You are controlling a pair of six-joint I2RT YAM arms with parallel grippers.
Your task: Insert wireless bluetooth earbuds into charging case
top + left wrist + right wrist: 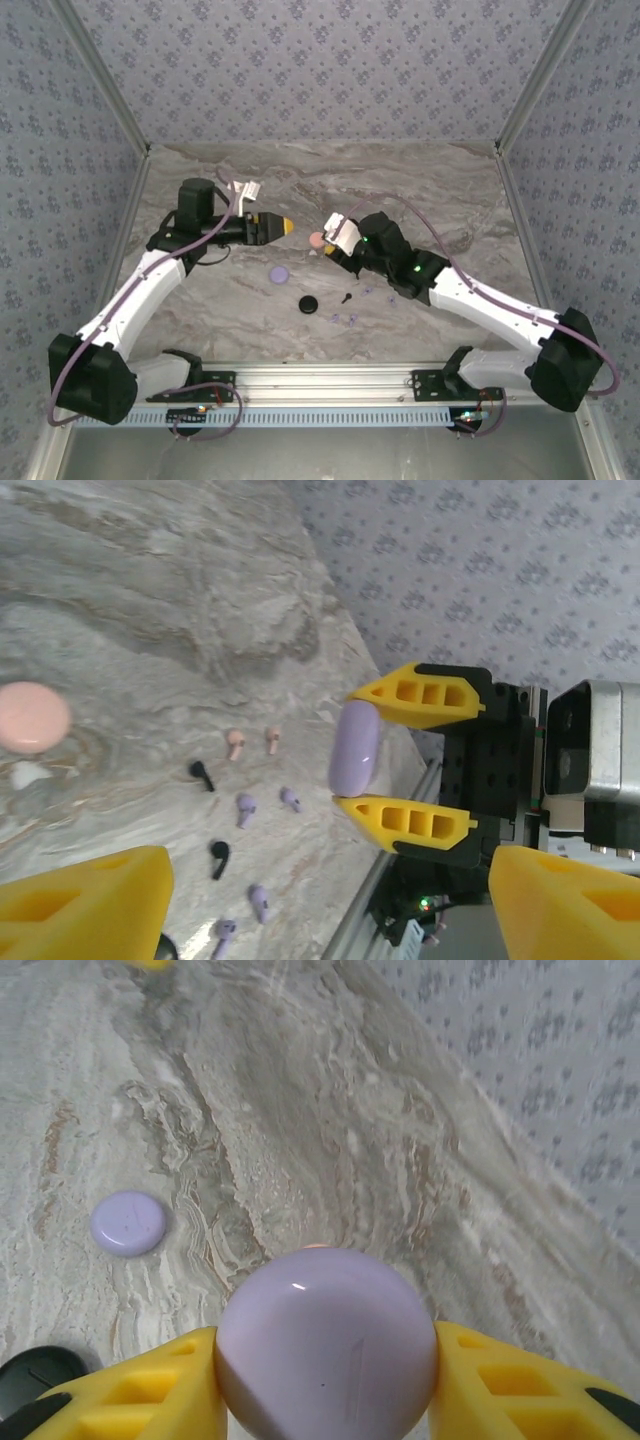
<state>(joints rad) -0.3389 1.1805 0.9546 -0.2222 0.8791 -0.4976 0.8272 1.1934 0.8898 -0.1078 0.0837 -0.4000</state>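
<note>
Nearest the right wrist camera, the right gripper (pixel 325 1360) is clamped on a round lilac case (pixel 325 1330), which hides much of the marble table (pixel 300 1110) behind it. Beyond it lie a black case (pixel 35 1368) and a flat lilac case (pixel 129 1223). The left wrist view shows the held case edge-on and adds the earbuds (pixel 245 808), loose on the table: two pink, two black, four lilac. A pink case (pixel 30 717) lies farther off. The left gripper (pixel 330 880) has its jaws wide apart, with nothing between them. From above, the two grippers face each other, and the pink case is just beside the right one.
</note>
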